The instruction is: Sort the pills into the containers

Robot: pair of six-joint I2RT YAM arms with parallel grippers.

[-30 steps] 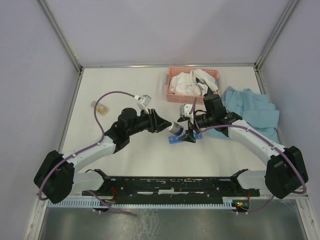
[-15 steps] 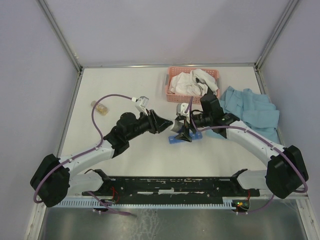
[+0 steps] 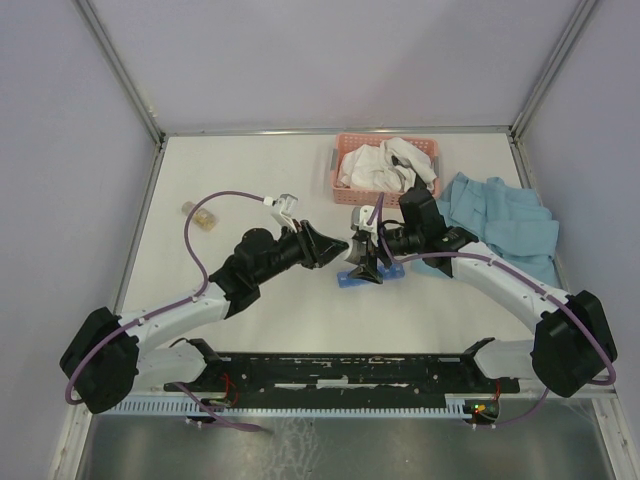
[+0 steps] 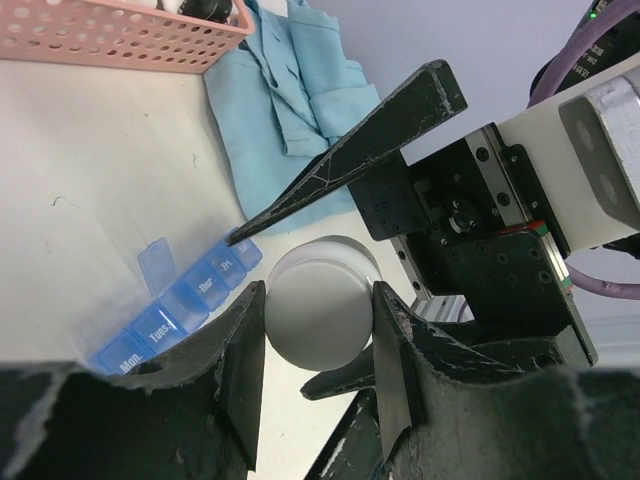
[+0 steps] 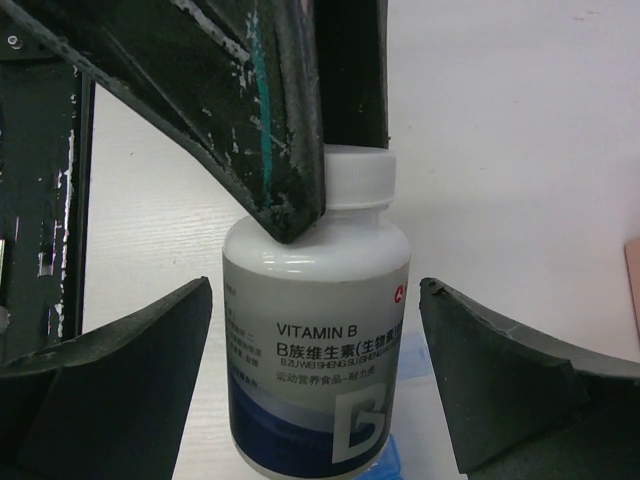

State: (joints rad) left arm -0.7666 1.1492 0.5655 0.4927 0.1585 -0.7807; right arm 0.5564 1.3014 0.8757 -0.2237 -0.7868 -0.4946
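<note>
A white Vitamin B pill bottle with a white cap is held sideways in the air between both grippers. My left gripper is shut on the cap, with both fingers touching its sides; in the top view it sits at the table's middle. My right gripper is open, its fingers wide on either side of the bottle body and not touching it. The blue translucent pill organiser lies on the table just below the bottle, with one lid flipped open. It also shows in the top view.
A pink basket holding white cloth stands at the back, just beyond the grippers. A light blue cloth lies to its right. A small clear bottle lies at the far left.
My left gripper has barely moved, still at the bottle held out in front of the right gripper. The right gripper has barely moved.
</note>
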